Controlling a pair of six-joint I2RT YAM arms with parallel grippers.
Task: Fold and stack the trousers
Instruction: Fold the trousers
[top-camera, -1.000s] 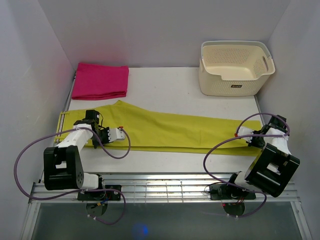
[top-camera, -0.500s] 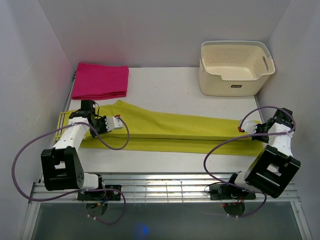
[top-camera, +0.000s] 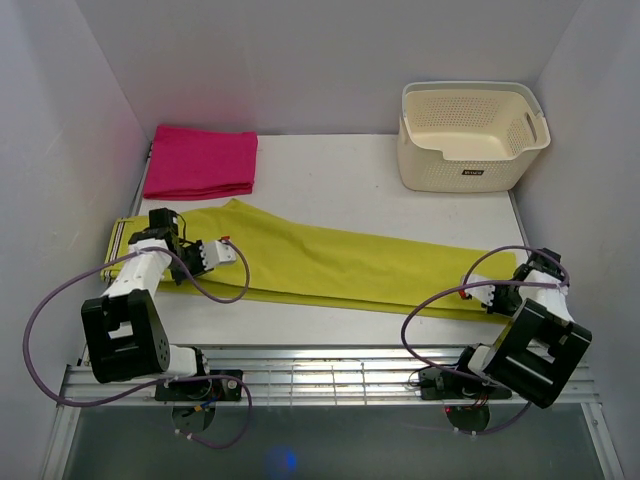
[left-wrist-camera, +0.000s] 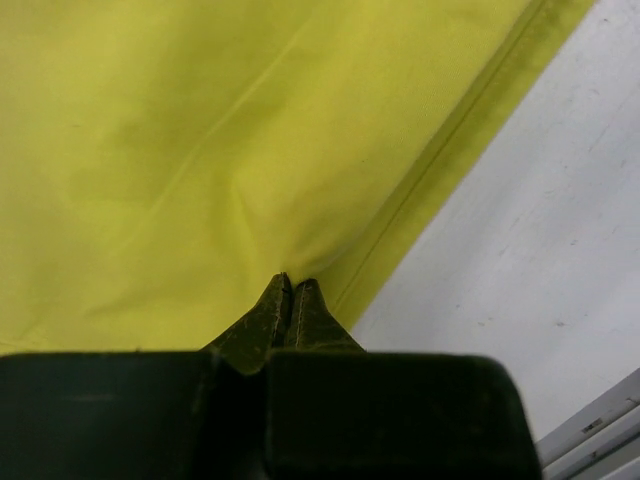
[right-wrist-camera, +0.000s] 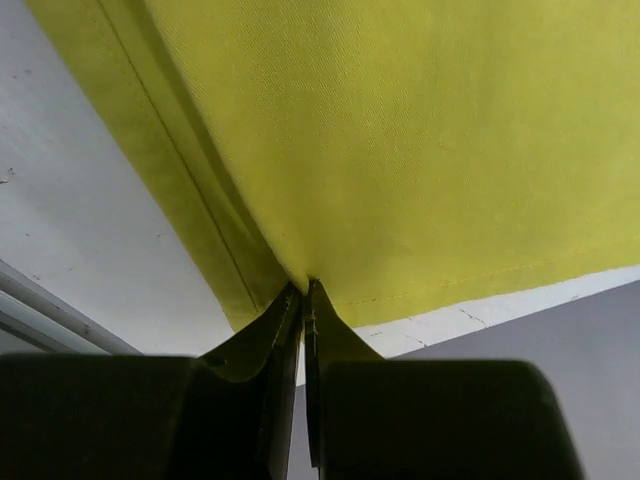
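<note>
Left gripper (left-wrist-camera: 292, 289): its two dark fingers are pressed together, pinching a small fold of the trousers (left-wrist-camera: 220, 150) just inside a stitched seam, with creases fanning out from the pinch. Right gripper (right-wrist-camera: 305, 291): its fingers are likewise closed tight on the cloth, at a hemmed corner beside bare white table (right-wrist-camera: 80, 230).

Only the wrist cameras show these pinches. In the overhead view the arms hide their own fingertips. That view alone shows the whole scene: one pair of yellow-green trousers (top-camera: 330, 265) lying flat and stretched across the table's near half, from one arm to the other. One folded pink cloth (top-camera: 200, 162) sits at the far left and one cream perforated basket (top-camera: 465, 165) at the far right. There are two arms.
</note>
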